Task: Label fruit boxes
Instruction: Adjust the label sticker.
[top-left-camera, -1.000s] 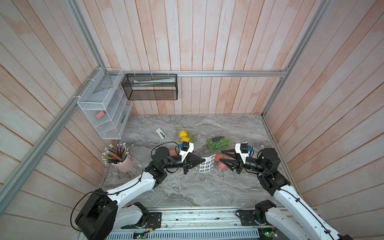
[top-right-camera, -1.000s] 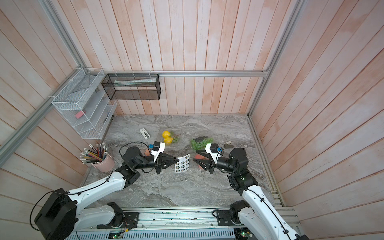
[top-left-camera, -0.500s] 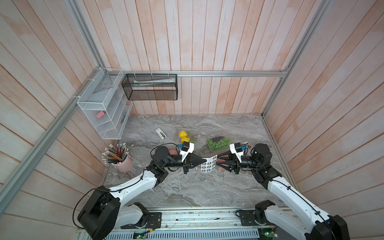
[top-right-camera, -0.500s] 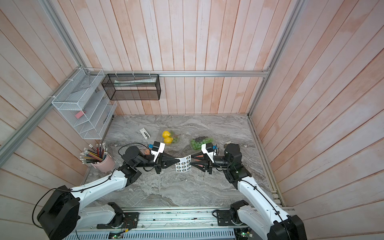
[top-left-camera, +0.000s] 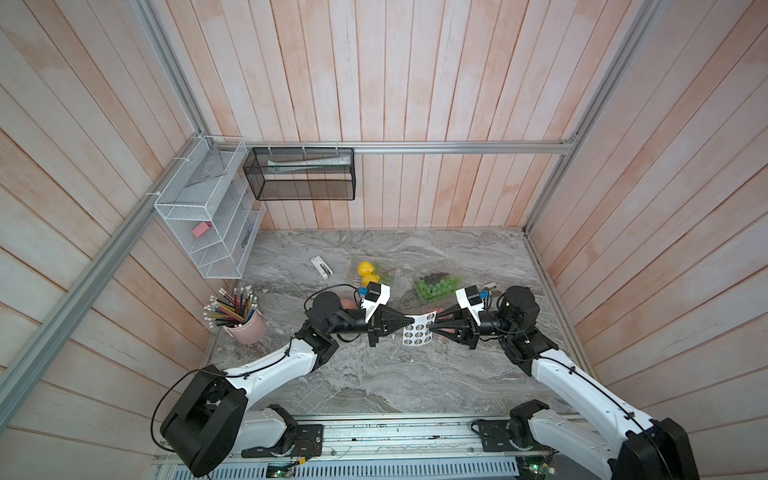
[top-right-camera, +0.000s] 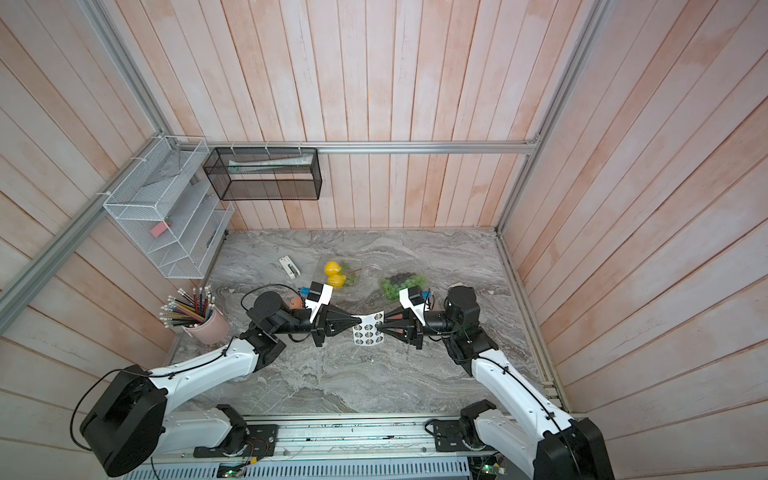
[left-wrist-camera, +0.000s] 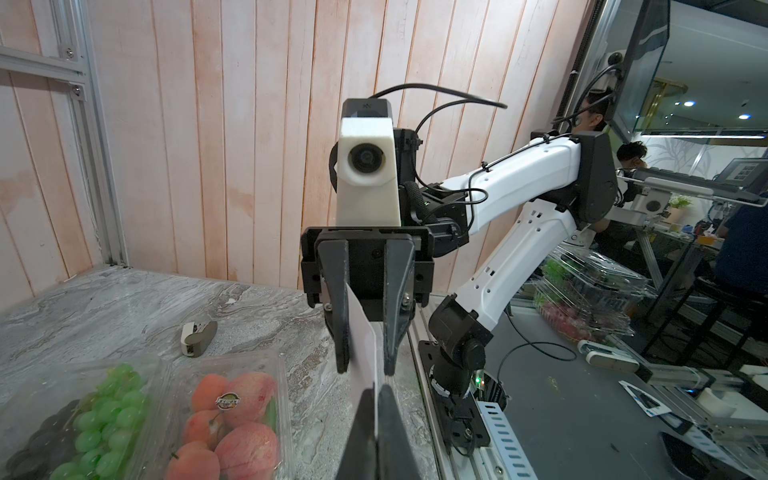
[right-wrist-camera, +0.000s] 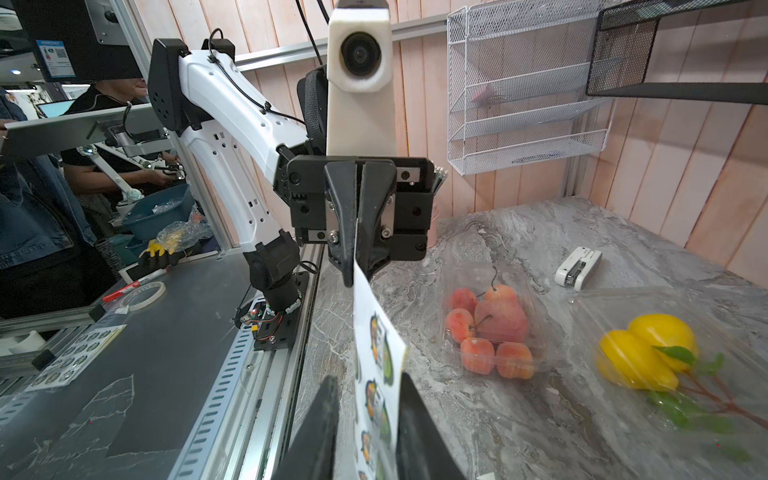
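Left claw is pinched tight on one edge of the white sticker sheet, holding it up over the middle of the worktop. Right claw meets it tip to tip. Its jaws stand narrowly apart around the sheet's opposite edge, and the left wrist view shows a gap beside the paper, so no clamp there.

On to the fruit boxes. The yellow-fruit box sits toward the back edge, with the grape box to its right, a strip of bare marble between them. One red-fruit box lies under the left arm's wrist and is mostly hidden in both top views. The second red-fruit box lies below the right claw, tight against the grape box, with a round label showing on it.

Further out, a white stapler lies near the back, left of the yellow fruit. A small grey gadget rests by the right arm. A pink pencil cup stands at the left edge. A white wire rack and a black mesh basket hang on the walls.
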